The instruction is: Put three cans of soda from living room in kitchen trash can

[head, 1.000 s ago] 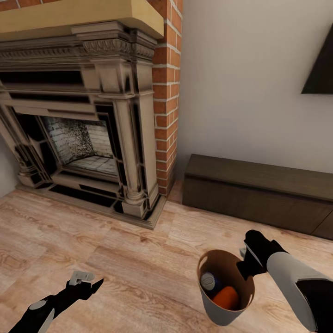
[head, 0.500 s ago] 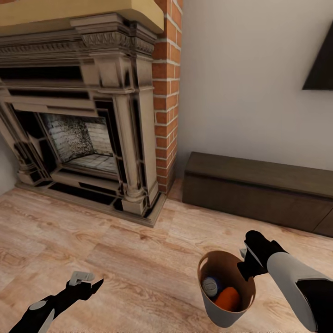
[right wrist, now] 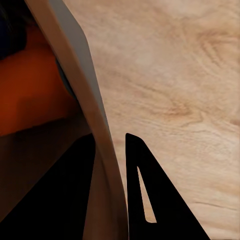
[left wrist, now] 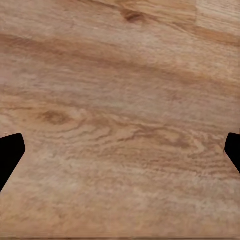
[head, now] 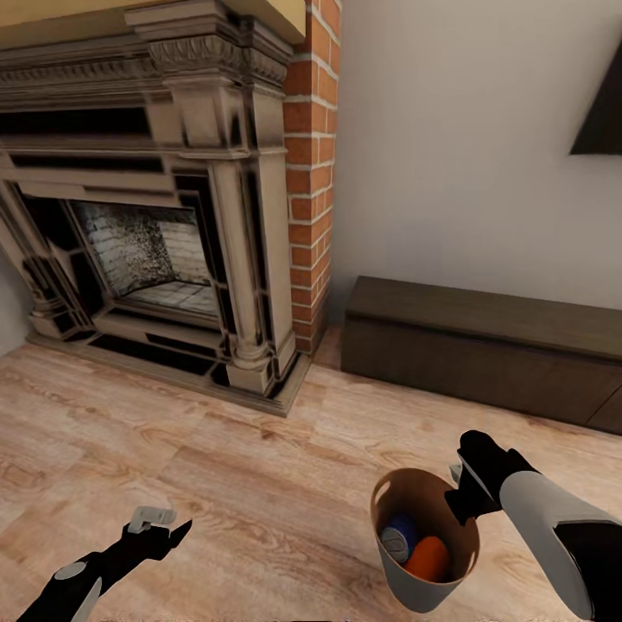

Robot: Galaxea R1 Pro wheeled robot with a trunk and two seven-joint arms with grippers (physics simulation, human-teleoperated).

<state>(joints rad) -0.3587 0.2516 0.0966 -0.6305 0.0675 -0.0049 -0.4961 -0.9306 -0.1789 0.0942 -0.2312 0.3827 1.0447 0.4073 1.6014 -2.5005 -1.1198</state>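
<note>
Here the right arm reaches in from the lower right of the head view, forearm angled toward the middle, and its right tool (head: pixel 456 492) is clamped on the rim of the tash can (head: pixel 406 579), holding it above the wooden floor (head: pixel 259 484). In the right wrist view one dark finger sits inside the bin and the other outside, with the thin grey wall (right wrist: pixel 95 125) pinched between them and the brown-orange inside to one side.

Inside the bin, the head view shows a blue can of soda (head: pixel 398 536) with its silver top up, lying just beside an orange can of soda (head: pixel 427 559); the two seem to touch. Whether a third can lies beneath them cannot be told.

The left arm comes in low at the lower left, stretched forward over the floor. The left tool (head: pixel 160 523) is open and holds nothing; in the left wrist view its dark fingertips (left wrist: pixel 10 155) stand wide apart at either edge, with only floorboards between them.

Ahead stands a brick fireplace (head: pixel 164 216) with an ornate surround, on the left. To its right a low dark cabinet (head: pixel 484 354) runs along the pale wall, well apart from both tools. A dark corner of something wall-mounted (head: pixel 600 112) shows at the upper right.
</note>
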